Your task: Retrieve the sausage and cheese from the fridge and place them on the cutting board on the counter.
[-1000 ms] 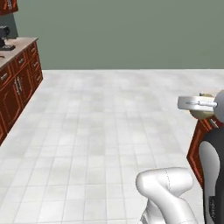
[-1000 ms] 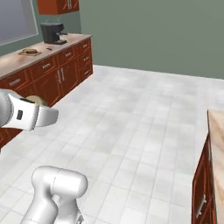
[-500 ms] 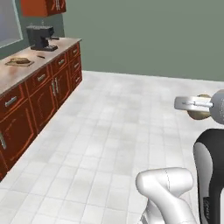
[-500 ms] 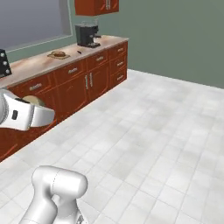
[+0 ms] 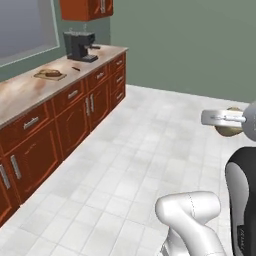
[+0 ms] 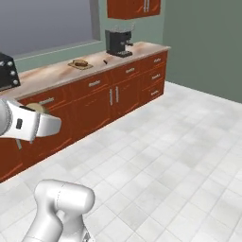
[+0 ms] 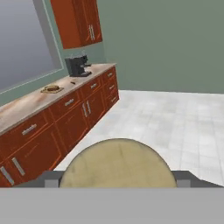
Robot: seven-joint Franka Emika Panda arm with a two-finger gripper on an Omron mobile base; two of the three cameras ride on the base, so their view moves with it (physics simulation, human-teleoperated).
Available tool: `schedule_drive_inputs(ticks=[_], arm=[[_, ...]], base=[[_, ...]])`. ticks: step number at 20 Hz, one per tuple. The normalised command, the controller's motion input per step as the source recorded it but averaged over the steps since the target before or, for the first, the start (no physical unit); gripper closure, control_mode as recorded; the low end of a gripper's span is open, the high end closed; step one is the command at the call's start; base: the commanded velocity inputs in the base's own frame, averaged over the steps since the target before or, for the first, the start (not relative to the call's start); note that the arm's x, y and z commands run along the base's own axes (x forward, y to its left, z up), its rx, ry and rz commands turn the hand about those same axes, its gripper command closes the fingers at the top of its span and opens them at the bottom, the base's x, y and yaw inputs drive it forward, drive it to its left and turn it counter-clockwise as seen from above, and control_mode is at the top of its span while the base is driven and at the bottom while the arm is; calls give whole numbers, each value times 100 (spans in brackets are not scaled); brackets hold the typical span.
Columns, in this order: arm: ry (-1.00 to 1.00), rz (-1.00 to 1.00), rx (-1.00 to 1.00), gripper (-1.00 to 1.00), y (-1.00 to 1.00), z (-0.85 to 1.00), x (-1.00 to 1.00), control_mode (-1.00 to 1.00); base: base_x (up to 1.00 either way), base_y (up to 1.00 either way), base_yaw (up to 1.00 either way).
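Observation:
The cheese [image 7: 118, 164], a pale tan rounded chunk, sits between my fingers [image 7: 51, 178] in the hand view. My gripper [image 7: 118, 180] is shut on it. The cheese [image 5: 231, 128] peeks from behind the hand at the right of the left base view, and the cheese [image 6: 37, 108] shows above the hand in the right base view. Far off on the counter [image 5: 30, 92] lies the cutting board [image 5: 50, 75] [image 6: 79, 64] [image 7: 52, 89]. A dark brown link, the sausage [image 5: 52, 73], rests on it. The fridge is out of view.
A black coffee machine [image 5: 80, 46] [image 6: 117, 42] stands at the counter's far end under a red-brown wall cabinet [image 5: 87, 9]. A black appliance [image 6: 6, 71] sits at the counter's near end. Pale tiled floor [image 5: 145, 150] stretches between me and the cabinets.
The whole picture has swung: the base has moved, bringing the counter, cutting board and coffee machine closer and more central. The gripper keeps hold of the cheese.

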Motion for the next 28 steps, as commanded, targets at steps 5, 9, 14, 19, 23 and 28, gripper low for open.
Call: schedule_drive_inputs(ticks=[5,9,14,19,23,28], arm=[[0,0,0,100,0,0,0,100],[0,0,0,100,0,0,0,100],[0,0,0,100,0,0,0,100],[0,0,0,100,0,0,0,100],[0,0,0,100,0,0,0,100],[0,0,0,100,0,0,0,100]], base=[[100,-8,17],[100,0,57],[100,0,74],[99,-26,68],[61,-83,61],[0,-100,37]])
